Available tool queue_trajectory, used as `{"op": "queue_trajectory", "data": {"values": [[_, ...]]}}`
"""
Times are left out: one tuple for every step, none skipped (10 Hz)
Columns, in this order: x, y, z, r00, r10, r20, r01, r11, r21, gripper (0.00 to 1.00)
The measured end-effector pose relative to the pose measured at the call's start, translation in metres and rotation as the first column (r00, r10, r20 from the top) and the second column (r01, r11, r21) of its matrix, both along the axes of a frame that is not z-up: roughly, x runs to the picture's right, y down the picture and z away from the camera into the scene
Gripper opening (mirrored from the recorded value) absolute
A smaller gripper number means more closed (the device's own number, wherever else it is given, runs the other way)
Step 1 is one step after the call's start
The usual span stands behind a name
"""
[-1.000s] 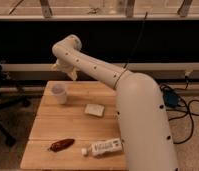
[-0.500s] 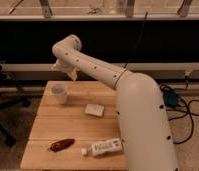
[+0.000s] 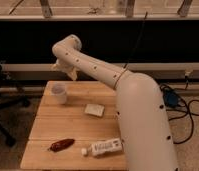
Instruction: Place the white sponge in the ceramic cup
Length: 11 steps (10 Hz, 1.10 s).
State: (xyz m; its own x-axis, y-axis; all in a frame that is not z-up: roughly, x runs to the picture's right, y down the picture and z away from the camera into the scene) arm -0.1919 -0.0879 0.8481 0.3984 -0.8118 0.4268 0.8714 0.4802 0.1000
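Observation:
The white sponge (image 3: 95, 110) lies flat on the wooden table (image 3: 53, 127), near the middle. The ceramic cup (image 3: 59, 93) stands upright at the table's back left, apart from the sponge. My gripper (image 3: 66, 70) hangs from the arm's bent end above the table's back edge, just above and right of the cup. It holds nothing that I can see.
A white labelled tube (image 3: 104, 147) lies near the table's front edge. A red-brown chilli-like object (image 3: 61, 145) lies at the front left. My thick white arm (image 3: 138, 115) covers the table's right side. Cables lie on the floor at right; a chair base stands at left.

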Motion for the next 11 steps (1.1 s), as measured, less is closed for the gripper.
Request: {"op": "queue_trajectory", "data": {"values": [[0.002,0.005,0.001,1.000,0.006,-0.001,-0.006,1.0000,-0.005,0.80],[0.012,0.008,0.002,1.000,0.015,-0.008,-0.015,0.9999,-0.003,0.80],[0.019,0.011,0.003,1.000,0.019,-0.013,-0.019,0.9998,-0.002,0.80],[0.018,0.012,0.003,1.000,0.021,-0.012,-0.021,0.9998,-0.002,0.80],[0.016,0.014,0.002,1.000,0.021,-0.011,-0.021,0.9998,-0.005,0.80],[0.017,0.015,0.002,1.000,0.024,-0.012,-0.024,0.9997,-0.004,0.80],[0.022,0.019,0.001,1.000,0.028,-0.012,-0.028,0.9996,-0.004,0.80],[0.032,0.024,-0.001,0.999,0.034,-0.012,-0.034,0.9994,-0.004,0.80],[0.044,0.027,-0.003,0.999,0.041,-0.014,-0.041,0.9992,-0.003,0.80],[0.048,0.030,-0.004,0.999,0.042,-0.009,-0.043,0.9991,-0.004,0.80],[0.047,0.032,-0.006,0.999,0.045,-0.003,-0.045,0.9990,-0.004,0.80]]}}
